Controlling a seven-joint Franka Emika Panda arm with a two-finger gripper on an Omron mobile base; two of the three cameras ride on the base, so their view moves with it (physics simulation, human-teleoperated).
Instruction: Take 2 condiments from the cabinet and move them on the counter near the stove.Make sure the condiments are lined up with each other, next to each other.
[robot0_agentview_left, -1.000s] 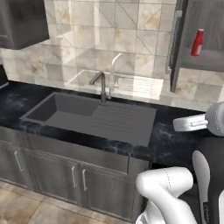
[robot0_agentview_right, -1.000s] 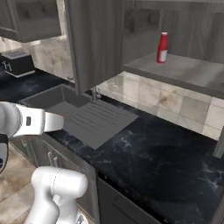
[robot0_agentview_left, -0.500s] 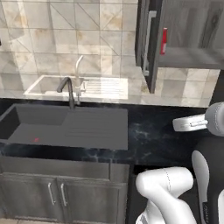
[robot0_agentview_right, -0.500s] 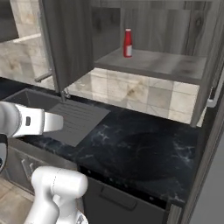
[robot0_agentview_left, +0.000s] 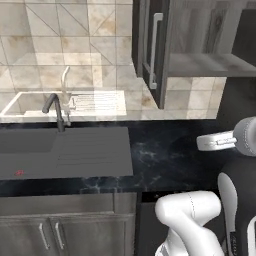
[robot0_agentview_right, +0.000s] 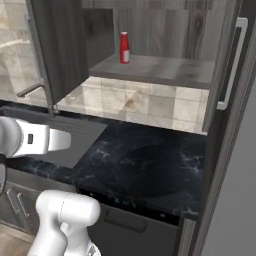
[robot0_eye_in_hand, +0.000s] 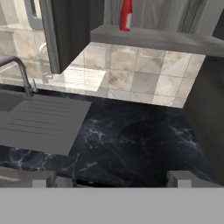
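Observation:
A slim red condiment bottle (robot0_agentview_right: 124, 48) with a white label stands upright at the left end of the grey shelf (robot0_agentview_right: 165, 70) in the open wall cabinet (robot0_agentview_right: 60, 45). The hand view has the same bottle (robot0_eye_in_hand: 126, 15) at its top, on the shelf (robot0_eye_in_hand: 166, 40). My gripper (robot0_eye_in_hand: 109, 178) is open and holds nothing; its fingertips (robot0_eye_in_hand: 41, 178) sit low over the black counter (robot0_eye_in_hand: 131, 140), well below and short of the bottle. The counter (robot0_agentview_right: 145, 165) under the cabinet is bare. The stove is out of view.
A dark sink with drainboard (robot0_agentview_left: 65, 150) and faucet (robot0_agentview_left: 55, 107) lies to the left. The cabinet's left door (robot0_agentview_left: 155, 50) swings out over the counter. Its right door, with a silver handle (robot0_agentview_right: 231, 65), stands open at the right. A dishwasher front (robot0_agentview_right: 130, 220) sits below.
The whole scene has slid left in both base views, so the base has turned right. The cabinet and bottle are now more central. The gripper stays open.

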